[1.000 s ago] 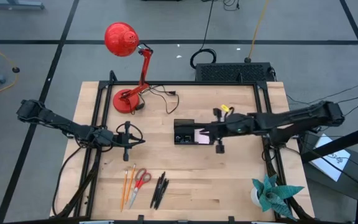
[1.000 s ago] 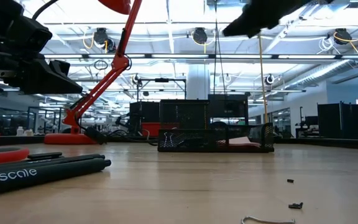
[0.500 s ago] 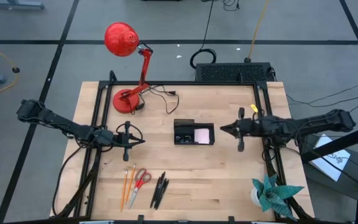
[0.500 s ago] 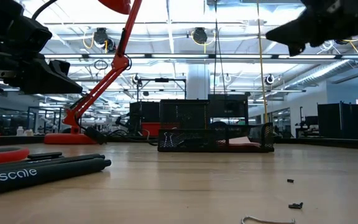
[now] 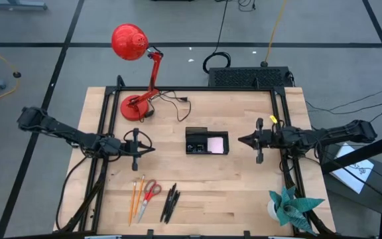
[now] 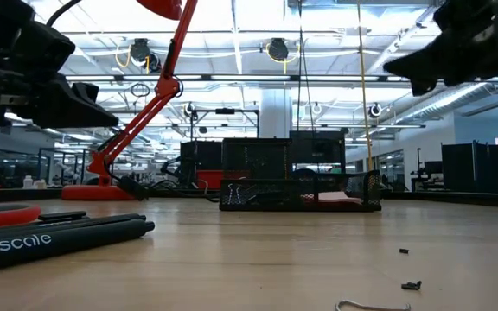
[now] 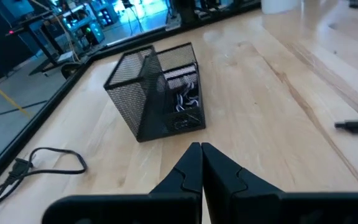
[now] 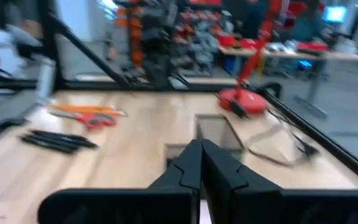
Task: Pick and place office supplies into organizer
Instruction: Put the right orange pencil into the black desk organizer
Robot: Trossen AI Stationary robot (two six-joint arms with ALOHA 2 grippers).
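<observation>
The black mesh organizer (image 5: pixel 207 142) stands mid-table with a pale pink pad (image 5: pixel 216 143) lying in its right compartment; the left wrist view shows clips (image 7: pixel 188 99) inside the organizer (image 7: pixel 160 93). Orange pencils (image 5: pixel 136 199), red-handled scissors (image 5: pixel 150 191) and black pens (image 5: pixel 170 203) lie on the table near its near edge. My left gripper (image 5: pixel 153 150) (image 7: pixel 201 149) is shut and empty, hovering left of the organizer. My right gripper (image 5: pixel 239 140) (image 8: pixel 199 147) is shut and empty, just right of the organizer, pointing at it.
A red desk lamp (image 5: pixel 138 73) with its cord stands at the far left of the table. A larger black box (image 5: pixel 247 77) sits beyond the far edge, and a teal paper plant (image 5: pixel 290 207) stands at the near right corner. Small black bits (image 6: pixel 411 284) lie on the near tabletop.
My right gripper has drawn back from above the organizer's right compartment toward the table's right edge and now hovers just beside the organizer. The pink pad stays lying in the organizer. My left arm has kept still.
</observation>
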